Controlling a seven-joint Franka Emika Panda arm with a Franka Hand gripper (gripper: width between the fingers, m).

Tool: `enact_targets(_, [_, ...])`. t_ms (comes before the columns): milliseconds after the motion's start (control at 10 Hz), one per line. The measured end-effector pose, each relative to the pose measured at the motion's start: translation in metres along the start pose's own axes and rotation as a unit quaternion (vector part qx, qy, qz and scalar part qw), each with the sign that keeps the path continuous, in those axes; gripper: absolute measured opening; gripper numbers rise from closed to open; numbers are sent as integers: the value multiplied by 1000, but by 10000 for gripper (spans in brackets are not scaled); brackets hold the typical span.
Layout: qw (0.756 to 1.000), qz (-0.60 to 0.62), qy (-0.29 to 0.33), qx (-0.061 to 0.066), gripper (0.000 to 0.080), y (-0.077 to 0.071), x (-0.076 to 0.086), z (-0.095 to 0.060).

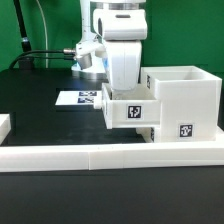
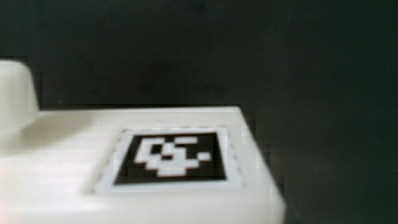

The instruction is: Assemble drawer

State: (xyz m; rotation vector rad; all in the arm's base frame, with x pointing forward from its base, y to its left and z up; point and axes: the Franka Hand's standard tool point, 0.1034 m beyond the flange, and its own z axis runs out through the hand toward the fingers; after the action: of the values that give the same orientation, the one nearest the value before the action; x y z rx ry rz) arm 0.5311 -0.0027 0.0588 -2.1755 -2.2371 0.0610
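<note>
The large white cube-like housing (image 1: 185,100) stands at the exterior view's right, with a tag (image 1: 186,130) on its front. A small white tray (image 1: 130,112) with a tag sits against the housing's left side, partly in it. My gripper (image 1: 124,92) reaches down onto this tray from above. Its fingertips are hidden by the hand and the tray wall. The wrist view shows a white tagged face (image 2: 173,156) very close, with a rounded white shape, perhaps a knob (image 2: 15,92), beside it. No fingers show there. The second tray is not identifiable.
The long low white rail (image 1: 100,154) runs along the front. The marker board (image 1: 80,98) lies on the black table to the left of the tray. A white part (image 1: 4,126) shows at the exterior view's left edge. Cables hang at the back left.
</note>
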Motion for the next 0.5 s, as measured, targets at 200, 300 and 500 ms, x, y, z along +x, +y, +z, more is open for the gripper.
enact_targets(200, [1000,0,0,0,42,0,0,0])
enact_targets(300, [1000,-7,0,0,42,0,-1,0])
enact_targets(500, [1000,-21,0,-1,42,1,-4,0])
